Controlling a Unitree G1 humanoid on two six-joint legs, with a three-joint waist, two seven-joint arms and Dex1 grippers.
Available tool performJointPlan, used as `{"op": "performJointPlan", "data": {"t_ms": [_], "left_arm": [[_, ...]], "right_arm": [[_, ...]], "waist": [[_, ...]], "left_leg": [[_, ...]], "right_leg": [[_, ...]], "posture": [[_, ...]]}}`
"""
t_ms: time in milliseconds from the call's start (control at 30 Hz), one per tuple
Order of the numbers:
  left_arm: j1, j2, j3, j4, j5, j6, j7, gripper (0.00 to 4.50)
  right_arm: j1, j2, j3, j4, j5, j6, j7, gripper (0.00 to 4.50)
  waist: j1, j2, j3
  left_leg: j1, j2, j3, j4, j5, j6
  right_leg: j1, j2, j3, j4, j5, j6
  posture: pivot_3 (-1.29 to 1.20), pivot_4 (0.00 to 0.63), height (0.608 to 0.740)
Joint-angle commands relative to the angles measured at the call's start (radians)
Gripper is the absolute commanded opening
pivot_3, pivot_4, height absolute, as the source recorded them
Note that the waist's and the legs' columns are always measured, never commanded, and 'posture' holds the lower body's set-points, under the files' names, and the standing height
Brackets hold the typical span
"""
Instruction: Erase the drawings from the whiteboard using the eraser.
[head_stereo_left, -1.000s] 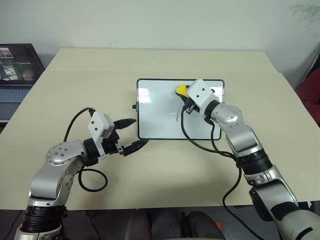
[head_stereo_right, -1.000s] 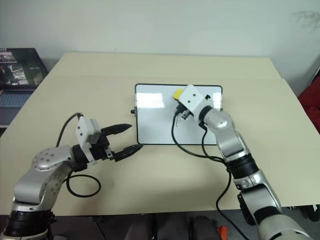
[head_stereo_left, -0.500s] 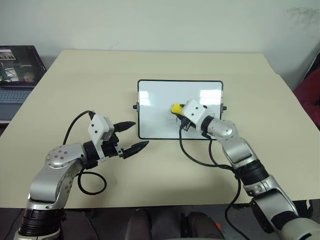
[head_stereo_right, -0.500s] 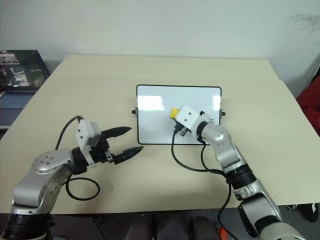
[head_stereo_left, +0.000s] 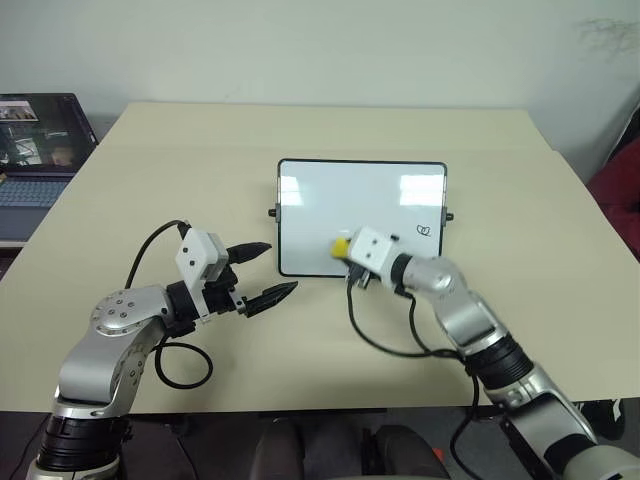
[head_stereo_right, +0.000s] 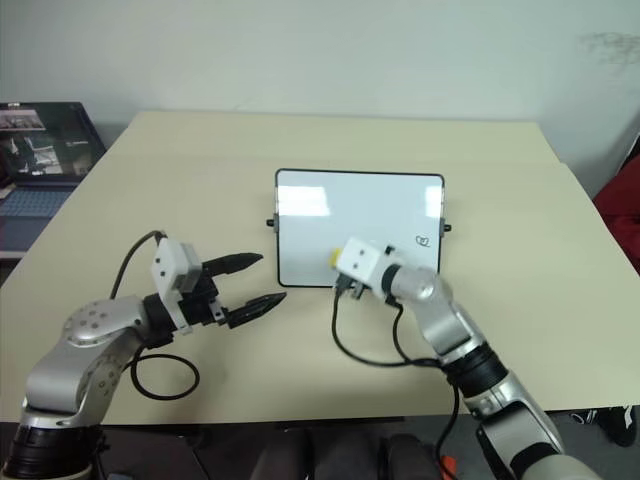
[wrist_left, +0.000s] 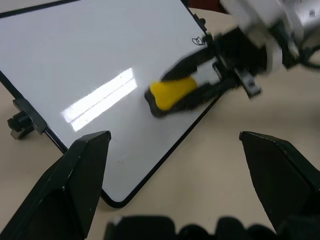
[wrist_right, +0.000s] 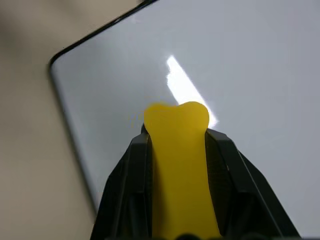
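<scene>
right hand (head_stereo_left: 345, 252) around eraser (head_stereo_left: 341, 244)

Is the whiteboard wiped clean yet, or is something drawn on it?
Not clean: the whiteboard has a small heart-like drawing near its right edge.

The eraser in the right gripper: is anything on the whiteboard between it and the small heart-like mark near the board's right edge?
Nothing visible. The eraser, clamped in the right gripper, sits at the whiteboard's near edge; bare white surface lies between it and the heart-like mark.
</scene>
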Motion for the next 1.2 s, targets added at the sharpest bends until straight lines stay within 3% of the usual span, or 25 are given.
{"op": "performJointPlan", "data": {"t_ms": [33, 267, 467, 633, 767, 1000, 1200], "left_arm": [[-0.007, 0.005, 0.021, -0.005, -0.001, -0.014, 0.009, 4.50], [-0.012, 0.005, 0.012, 0.004, -0.003, -0.016, 0.009, 4.50], [-0.011, 0.010, 0.012, 0.001, -0.003, -0.017, 0.004, 4.50], [-0.003, 0.007, 0.012, -0.004, -0.002, -0.019, 0.007, 4.50], [-0.008, 0.003, 0.004, -0.002, 0.000, -0.019, 0.009, 4.50], [-0.031, -0.009, -0.010, -0.002, -0.006, -0.018, 0.009, 4.50], [-0.053, -0.033, -0.029, -0.023, -0.015, -0.017, 0.016, 4.50]], "right_arm": [[-0.087, 0.006, -0.085, -0.103, 0.049, 0.060, -0.003, 1.12], [-0.175, -0.001, -0.090, 0.111, 0.000, -0.055, -0.099, 1.12], [-0.151, 0.025, -0.040, 0.200, -0.017, -0.120, -0.103, 1.12], [0.009, 0.038, 0.052, 0.113, -0.020, -0.127, -0.062, 1.12], [0.046, 0.043, 0.056, 0.095, -0.016, -0.119, -0.061, 1.12], [0.042, 0.048, -0.087, -0.146, 0.106, -0.023, -0.057, 1.12], [0.220, -0.020, -0.222, -0.324, 0.113, -0.080, -0.127, 1.12]], "waist": [[0.001, 0.000, 0.000], [-0.001, 0.000, 0.000], [-0.002, 0.000, 0.000], [-0.001, -0.001, 0.000], [-0.004, 0.000, 0.000], [0.003, 0.000, 0.000], [0.007, -0.001, -0.001]], "left_leg": [[-0.002, 0.000, 0.000, 0.000, 0.000, 0.000], [-0.010, 0.000, 0.002, -0.003, 0.000, -0.001], [-0.010, 0.000, 0.002, -0.002, 0.000, -0.001], [-0.010, 0.000, 0.002, -0.002, 0.000, -0.001], [-0.010, 0.000, 0.002, -0.001, 0.000, -0.001], [-0.011, 0.000, 0.001, 0.000, 0.000, 0.000], [-0.012, -0.001, 0.002, -0.001, 0.000, 0.000]], "right_leg": [[-0.002, 0.000, 0.000, 0.000, 0.000, 0.000], [-0.010, 0.000, 0.000, -0.005, 0.000, 0.000], [-0.010, 0.000, 0.001, -0.004, 0.000, 0.000], [-0.010, 0.000, 0.000, -0.004, 0.000, 0.000], [-0.010, 0.000, 0.001, -0.001, 0.000, 0.000], [-0.010, 0.000, -0.002, 0.000, 0.001, 0.001], [-0.009, 0.000, -0.001, -0.006, 0.000, 0.001]], "posture": [[0.00, 0.150, 0.740], [0.00, 0.150, 0.740], [0.00, 0.150, 0.740], [0.00, 0.150, 0.740], [0.00, 0.150, 0.740], [0.00, 0.150, 0.740], [0.00, 0.150, 0.740]]}}
